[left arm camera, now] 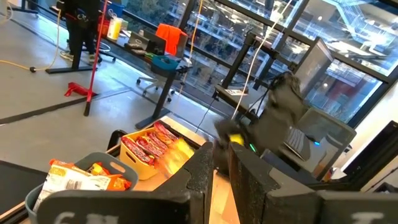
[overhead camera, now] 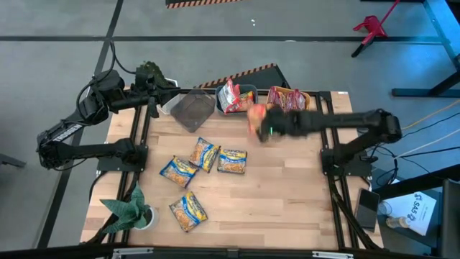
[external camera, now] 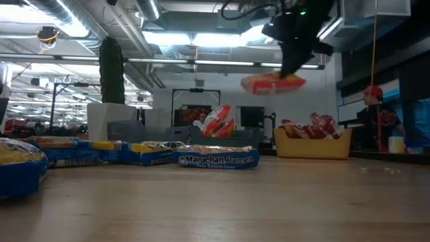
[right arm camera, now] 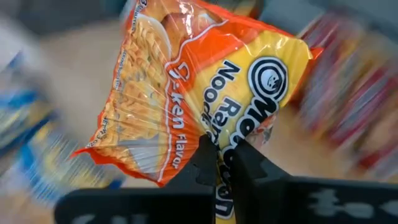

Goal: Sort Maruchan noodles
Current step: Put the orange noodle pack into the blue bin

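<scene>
Above the table's far middle, the right gripper (overhead camera: 267,130) clamps one orange packet (external camera: 272,83), seemingly lying level; four blue packets (overhead camera: 232,161) lie flat below. Left gripper (left arm camera: 222,163) nearly closed, empty.

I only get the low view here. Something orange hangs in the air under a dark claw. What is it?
Observer: An orange packet of Maruchan ramen, pinched shut in the right gripper.
Operator: Where over the table is it?
Observer: From above, the packet sits near the far edge, beside the teal bin.
Operator: How many blue packets are left?
Observer: Four blue-and-yellow packets lie on the table.
Operator: And the other arm?
Observer: The left gripper waits at the far left corner.
</scene>
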`<action>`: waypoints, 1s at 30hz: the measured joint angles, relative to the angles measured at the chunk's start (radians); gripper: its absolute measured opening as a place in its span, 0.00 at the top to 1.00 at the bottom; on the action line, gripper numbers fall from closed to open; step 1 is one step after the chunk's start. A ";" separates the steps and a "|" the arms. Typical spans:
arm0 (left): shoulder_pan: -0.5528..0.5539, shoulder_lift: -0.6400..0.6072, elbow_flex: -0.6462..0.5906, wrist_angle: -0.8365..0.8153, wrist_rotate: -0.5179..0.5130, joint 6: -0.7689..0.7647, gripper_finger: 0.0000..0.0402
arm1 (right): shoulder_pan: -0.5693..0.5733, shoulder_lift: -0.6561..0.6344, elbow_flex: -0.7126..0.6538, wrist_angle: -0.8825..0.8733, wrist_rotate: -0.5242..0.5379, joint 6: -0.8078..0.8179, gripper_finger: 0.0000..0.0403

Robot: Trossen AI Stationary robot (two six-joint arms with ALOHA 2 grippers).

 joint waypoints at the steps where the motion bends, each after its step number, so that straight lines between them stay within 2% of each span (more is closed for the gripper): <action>1: 0.000 0.000 0.000 0.000 0.000 0.000 0.89 | -0.059 0.000 0.029 -0.003 0.013 -0.072 1.00; 6: 0.000 0.000 0.000 0.000 0.000 0.001 0.89 | -0.310 0.018 0.109 0.058 -0.010 -0.339 1.00; 10: 0.000 0.000 0.000 0.000 -0.003 0.002 0.89 | -0.424 0.066 0.117 0.150 -0.077 -0.446 1.00; 20: 0.000 0.000 0.000 0.000 -0.033 0.003 0.89 | -0.511 0.257 0.117 0.256 -0.144 -0.556 1.00; 25: 0.000 0.000 0.000 0.000 -0.042 0.003 0.89 | -0.505 0.301 0.117 0.314 -0.203 -0.563 1.00; 30: 0.000 0.000 0.000 0.000 -0.058 0.003 0.89 | -0.494 0.322 0.117 0.321 -0.203 -0.566 1.00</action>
